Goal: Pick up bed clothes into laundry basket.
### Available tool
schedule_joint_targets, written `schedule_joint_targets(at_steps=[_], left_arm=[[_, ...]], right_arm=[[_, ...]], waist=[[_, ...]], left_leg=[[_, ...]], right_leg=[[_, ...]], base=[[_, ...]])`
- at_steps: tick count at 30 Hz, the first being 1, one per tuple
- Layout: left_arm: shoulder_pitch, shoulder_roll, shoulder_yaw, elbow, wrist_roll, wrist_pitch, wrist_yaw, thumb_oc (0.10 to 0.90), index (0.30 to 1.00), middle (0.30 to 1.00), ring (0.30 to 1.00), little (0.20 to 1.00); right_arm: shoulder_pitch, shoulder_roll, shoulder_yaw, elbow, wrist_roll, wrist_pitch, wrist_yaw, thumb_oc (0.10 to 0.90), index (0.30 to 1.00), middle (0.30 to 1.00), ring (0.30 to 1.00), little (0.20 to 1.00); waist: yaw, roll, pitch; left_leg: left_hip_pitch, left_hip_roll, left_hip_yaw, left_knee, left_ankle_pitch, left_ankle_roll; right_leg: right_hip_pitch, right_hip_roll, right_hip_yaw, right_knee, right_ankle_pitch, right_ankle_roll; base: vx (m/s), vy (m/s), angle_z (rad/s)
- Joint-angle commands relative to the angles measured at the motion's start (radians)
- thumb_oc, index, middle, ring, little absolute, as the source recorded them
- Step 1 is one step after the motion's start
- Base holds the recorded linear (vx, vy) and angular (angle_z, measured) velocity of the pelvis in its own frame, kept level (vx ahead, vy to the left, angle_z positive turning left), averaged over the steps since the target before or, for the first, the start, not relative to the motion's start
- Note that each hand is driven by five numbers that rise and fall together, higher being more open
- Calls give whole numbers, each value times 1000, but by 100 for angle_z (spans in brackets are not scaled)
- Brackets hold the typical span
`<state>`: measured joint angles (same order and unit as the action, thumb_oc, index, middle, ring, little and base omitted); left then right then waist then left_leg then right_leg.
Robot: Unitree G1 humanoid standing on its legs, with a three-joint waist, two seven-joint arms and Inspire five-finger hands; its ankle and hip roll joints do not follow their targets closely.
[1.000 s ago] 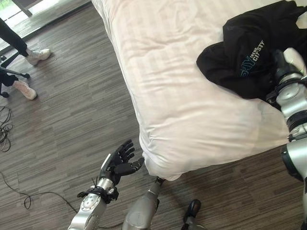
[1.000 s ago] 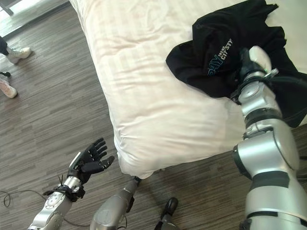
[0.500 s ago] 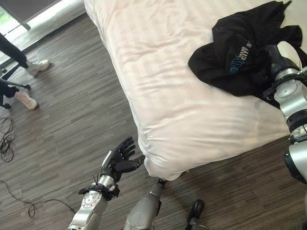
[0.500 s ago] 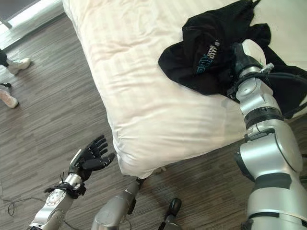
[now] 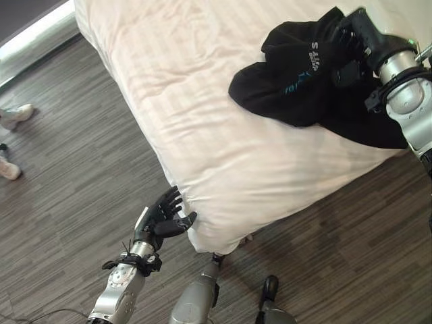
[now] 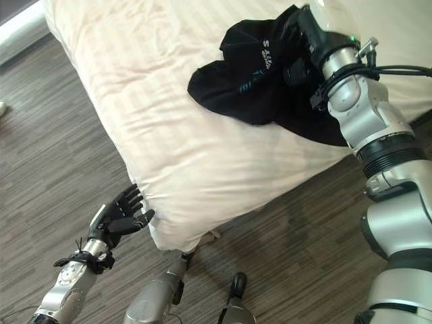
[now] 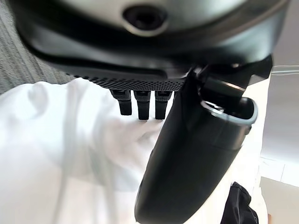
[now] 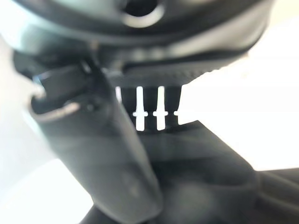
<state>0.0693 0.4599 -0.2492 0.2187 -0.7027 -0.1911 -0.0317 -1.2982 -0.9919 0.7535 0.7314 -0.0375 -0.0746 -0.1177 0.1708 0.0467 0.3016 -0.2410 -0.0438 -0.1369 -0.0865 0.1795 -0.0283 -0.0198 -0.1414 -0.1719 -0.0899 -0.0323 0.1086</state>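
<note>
A black shirt [image 5: 290,84] with pale print lies bunched on the white duvet of the bed [image 5: 196,101], towards its right side. My right hand [image 5: 359,32] sits at the shirt's far end with its fingers curled into the cloth, which rises up towards it. In the right wrist view the dark cloth [image 8: 210,172] lies just past the thumb [image 8: 112,158]. My left hand [image 5: 160,217] hangs open, palm towards the bed, beside the bed's near corner, its thumb close to the duvet [image 7: 56,163].
Dark wood-plank floor [image 5: 74,189] surrounds the bed on the left and in front. A person's white shoes [image 5: 15,116] show at the left edge. A pale strip [image 5: 34,34] runs along the floor's far left.
The whole picture has shifted, so the camera moved. My right hand has gone further over the shirt and gathered it up. My left hand now sits nearer the bed's corner.
</note>
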Motion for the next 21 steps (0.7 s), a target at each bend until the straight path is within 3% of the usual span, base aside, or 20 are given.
schedule_joint_targets(at_steps=[1, 6, 12, 14, 15, 17, 20, 21], left_arm=[[49, 25, 36, -113, 24, -68, -23, 800, 900, 900, 900, 900], [52, 22, 40, -105, 23, -61, -34, 800, 900, 900, 900, 900], [61, 4, 63, -98, 36, -56, -27, 800, 900, 900, 900, 900], [71, -8, 88, -100, 40, -52, -24, 800, 900, 900, 900, 900], [71, -5, 86, -100, 40, -52, -24, 800, 900, 900, 900, 900], [81, -22, 102, -94, 46, -49, -27, 800, 900, 900, 900, 900], [90, -35, 114, -95, 46, -47, -29, 800, 900, 900, 900, 900], [88, -40, 112, -89, 50, -49, -31, 800, 900, 900, 900, 900]], right_arm=[[-165, -43, 53, -104, -46, -46, -61, 400, 300, 300, 300, 300], [-160, -70, 28, -133, -36, -47, -72, 400, 300, 300, 300, 300], [-91, -209, -98, -291, 54, -78, -112, 400, 300, 300, 300, 300], [-18, -322, -192, -353, 114, -111, -143, 400, 300, 300, 300, 300], [-3, -324, -206, -357, 114, -112, -142, 400, 300, 300, 300, 300], [89, -446, -302, -343, 185, -142, -155, 400, 300, 300, 300, 300], [254, -549, -453, -334, 211, -158, -158, 400, 300, 300, 300, 300], [367, -597, -556, -321, 224, -164, -157, 400, 300, 300, 300, 300]], waist=[[-1, -18, -101], [-22, -38, -129], [-70, -68, -164], [-106, -82, -187], [-103, -84, -187], [-143, -97, -208], [-173, -110, -229], [-194, -115, -236]], left_leg=[[39, 0, 3, 14, -44, -48], [67, 4, 11, 15, -53, -47], [100, 15, 38, 14, -71, -42], [121, 25, 56, 13, -84, -38], [122, 25, 57, 13, -85, -38], [145, 31, 75, 13, -100, -33], [159, 40, 95, 12, -111, -30], [162, 45, 106, 15, -106, -30]], right_leg=[[-42, 7, 51, 99, -28, 18], [-14, 10, 55, 86, -23, 20], [10, 15, 81, 73, -14, 26], [16, 17, 98, 69, -10, 30], [17, 17, 98, 69, -10, 30], [23, 19, 119, 72, -9, 35], [23, 22, 139, 80, -9, 40], [15, 25, 151, 87, 3, 41]], base=[[22, 0, -14], [15, 3, -4], [44, 15, -10], [54, 14, -16], [54, 12, -10], [70, 18, -21], [38, 13, -24], [11, 15, -46]])
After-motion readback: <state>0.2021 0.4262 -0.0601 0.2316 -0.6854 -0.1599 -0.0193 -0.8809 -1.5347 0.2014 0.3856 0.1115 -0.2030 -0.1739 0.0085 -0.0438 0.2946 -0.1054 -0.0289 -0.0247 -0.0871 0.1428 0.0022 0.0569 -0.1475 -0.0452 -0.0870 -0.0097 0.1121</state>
